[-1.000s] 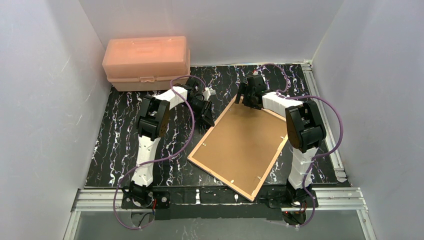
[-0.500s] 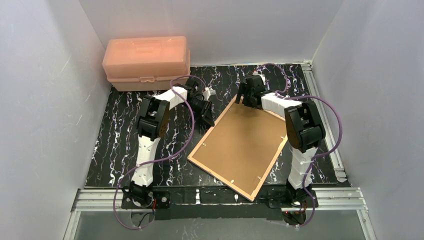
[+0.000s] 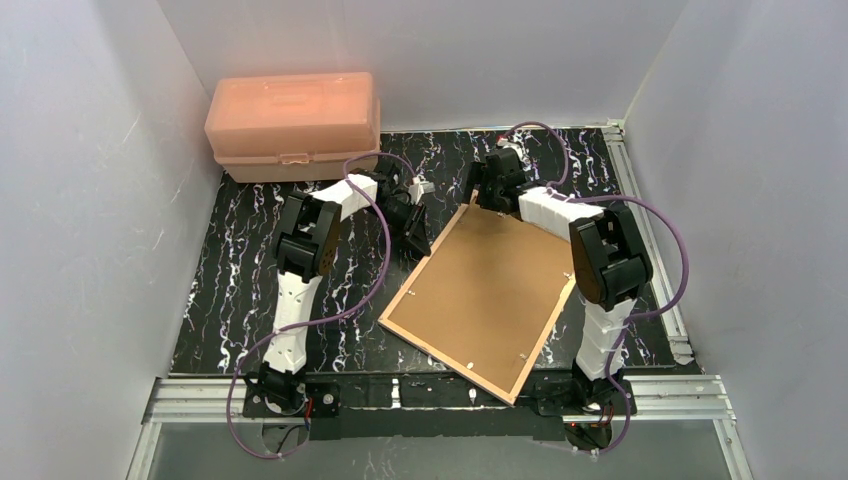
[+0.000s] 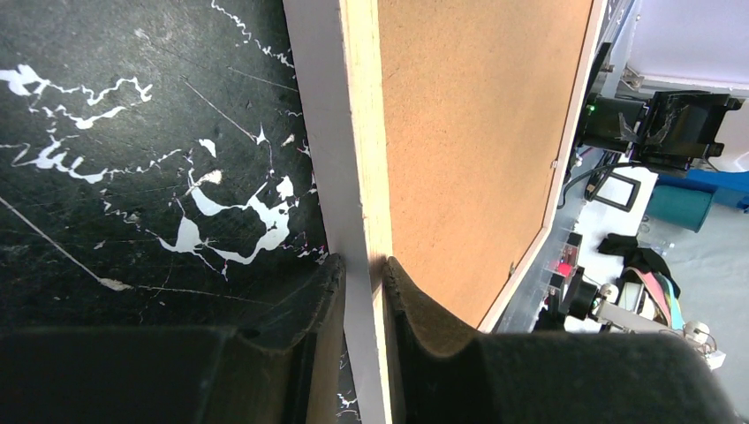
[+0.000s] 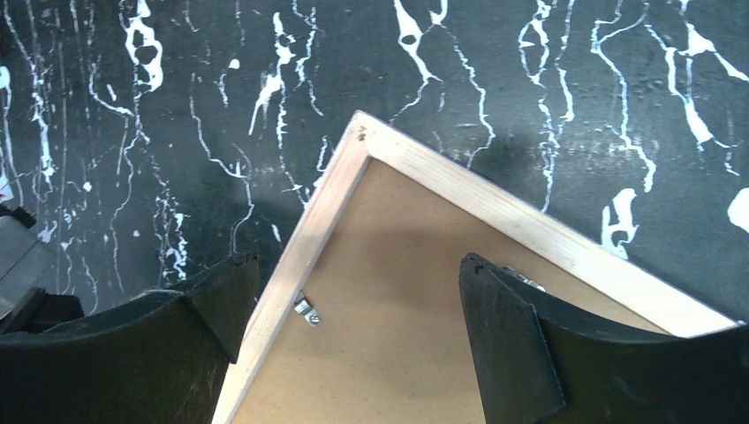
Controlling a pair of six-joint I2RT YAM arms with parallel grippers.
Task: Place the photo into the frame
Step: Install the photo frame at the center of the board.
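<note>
I have the frame lying back-side up on the black marbled table, right of centre in the top view and turned so one corner points to the upper middle and another to the bottom edge. A brown backing board fills its tan wood rim, and a small metal clip sits on the rim near the upper corner.

My left gripper is at the frame's left edge, towards its upper end, with the jaws pinching that edge between them: one finger on the white outer side, the other on the wood back. From these views I can't say whether that edge is raised off the table.

My right gripper hangs over the frame's upper corner with its jaws spread wide, one finger over the dark table left of the rim, the other over the board; it grips nothing.

A pink plastic box stands at the upper left, well apart from the frame.
</note>
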